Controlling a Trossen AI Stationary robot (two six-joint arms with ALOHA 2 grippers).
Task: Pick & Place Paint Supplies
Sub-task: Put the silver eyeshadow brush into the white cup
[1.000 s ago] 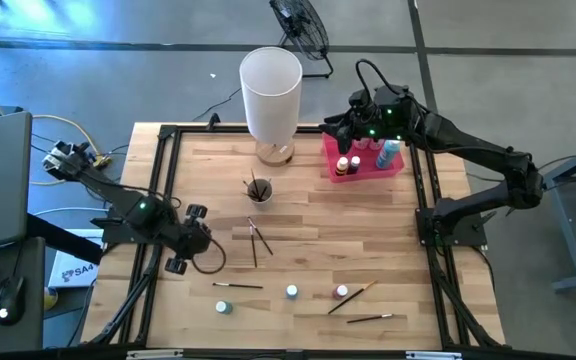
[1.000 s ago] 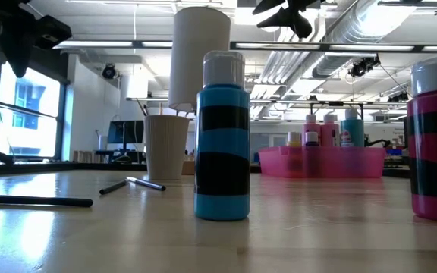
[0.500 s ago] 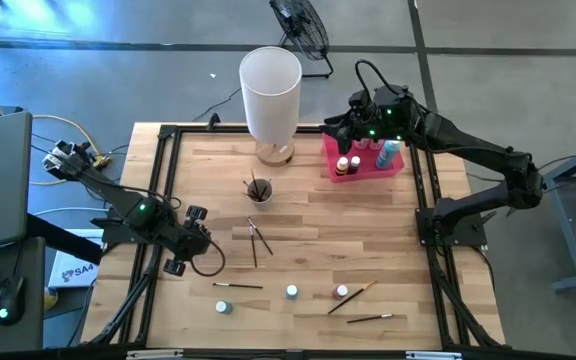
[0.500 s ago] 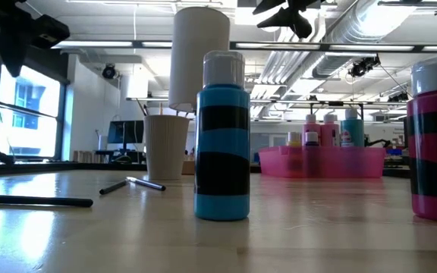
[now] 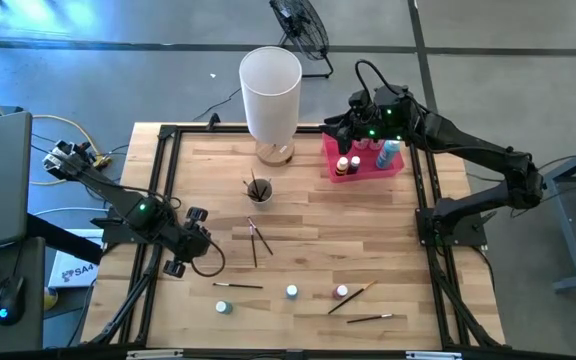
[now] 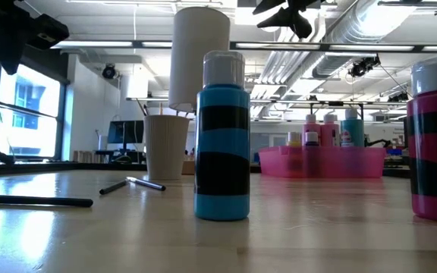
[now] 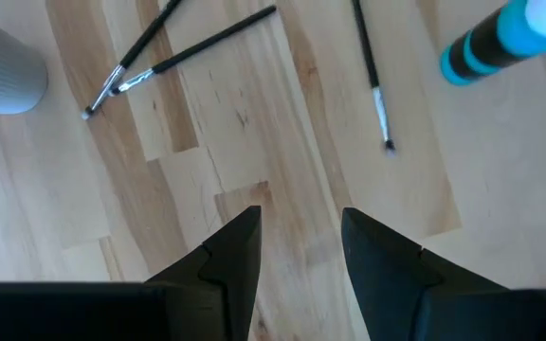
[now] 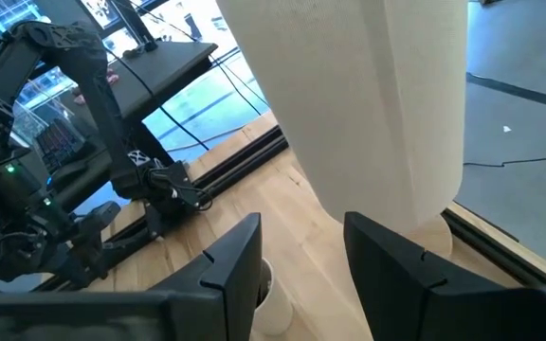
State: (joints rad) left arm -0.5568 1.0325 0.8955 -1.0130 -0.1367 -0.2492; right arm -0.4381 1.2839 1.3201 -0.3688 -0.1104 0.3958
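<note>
Nearest the low camera, the teal bottle [image 6: 222,136] stands upright on the table's near side [image 5: 388,215]; we judge it light, rigid and slick, best pinched mid-body. Brushes [image 7: 197,43] lie flat beyond it: thin, stiff, likely to roll. Left gripper [image 7: 297,246] hovers spread above them. Right gripper [image 8: 301,251], spread and empty, hangs by the far pink tray [image 5: 368,165]. No visible change from earlier frames.

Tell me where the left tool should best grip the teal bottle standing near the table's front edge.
Probably the teal bottle is best gripped at mid-body, below its white cap. It stands upright with straight round sides, so a level approach, fingers either side, suits it. The left tool is open and empty over bare wood beside it. The nearest paintbrush lies clear of it, so coming from that arm's own side looks unobstructed.
</note>
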